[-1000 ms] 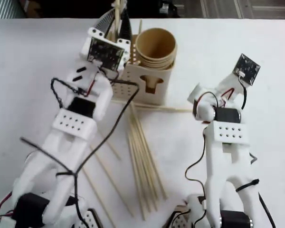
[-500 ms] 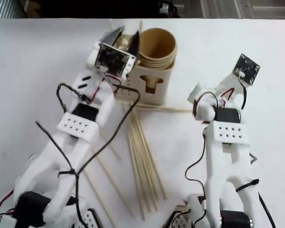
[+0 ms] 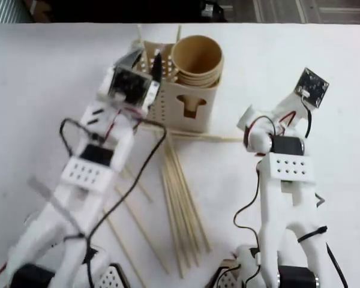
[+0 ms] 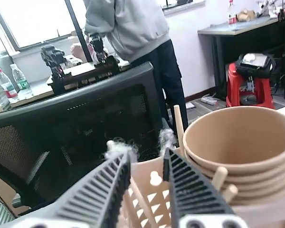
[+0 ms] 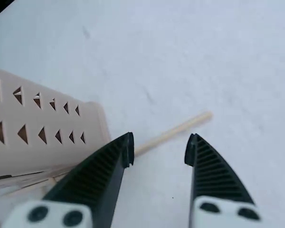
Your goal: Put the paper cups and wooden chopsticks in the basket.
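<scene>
Released within the last 1 s, a pale wooden chopstick (image 3: 140,36) is now left standing in the beige perforated basket (image 3: 186,111). The left gripper (image 3: 145,61) has been drawn back, its jaws slightly parted and empty. Nearest, loose wooden chopsticks (image 3: 180,204) are spread on the white bench (image 3: 48,60) between the 2 arms. Farther on, 1 single chopstick (image 5: 173,131) lies beside the basket wall. The right gripper (image 5: 159,142) is held open over its tip, the long axis running nearly jaw to jaw, so a wrist turn is judged necessary. Farthest, the stacked brown paper cups (image 3: 197,60) are already seated in the basket.
</scene>
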### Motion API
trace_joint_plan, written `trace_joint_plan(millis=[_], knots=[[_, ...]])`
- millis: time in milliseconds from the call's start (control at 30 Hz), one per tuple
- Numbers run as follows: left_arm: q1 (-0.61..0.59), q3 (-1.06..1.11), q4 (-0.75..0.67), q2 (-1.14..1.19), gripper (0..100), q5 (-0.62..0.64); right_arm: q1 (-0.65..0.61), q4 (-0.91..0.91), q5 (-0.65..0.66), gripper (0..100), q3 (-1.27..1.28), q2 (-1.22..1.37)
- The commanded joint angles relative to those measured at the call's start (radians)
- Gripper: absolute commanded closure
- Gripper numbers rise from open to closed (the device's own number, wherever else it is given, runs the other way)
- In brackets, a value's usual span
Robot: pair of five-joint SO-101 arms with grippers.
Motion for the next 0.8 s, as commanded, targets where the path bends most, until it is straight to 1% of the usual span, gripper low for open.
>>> trace_joint_plan(millis=[0,133,333,433,500,600,700,767], knots=[[-0.018,0.087,0.11,-0.283,88,0.006,0.012,-0.016,0.002,81.5,-0.011,-0.024],[-0.094,0.118,0.331,-0.461,88,0.012,0.012,-0.016,0.002,81.5,-0.009,-0.024],[-0.196,0.114,0.669,-0.595,88,0.008,0.013,-0.008,0.006,81.5,-0.008,-0.024],[-0.234,0.117,0.801,-0.628,88,0.011,0.013,0.019,0.104,81.5,-0.008,-0.025],[-0.259,0.121,0.861,-0.65,88,0.012,0.005,0.044,0.173,81.5,-0.011,-0.031],[-0.305,0.127,0.939,-0.68,88,0.014,0.005,0.09,0.239,81.5,-0.011,-0.09],[-0.337,0.184,0.954,-0.713,88,0.014,0.004,0.168,0.292,81.5,-0.011,-0.197],[-0.357,0.242,0.945,-0.74,88,0.014,-0.025,0.222,0.351,81.5,-0.011,-0.268]])
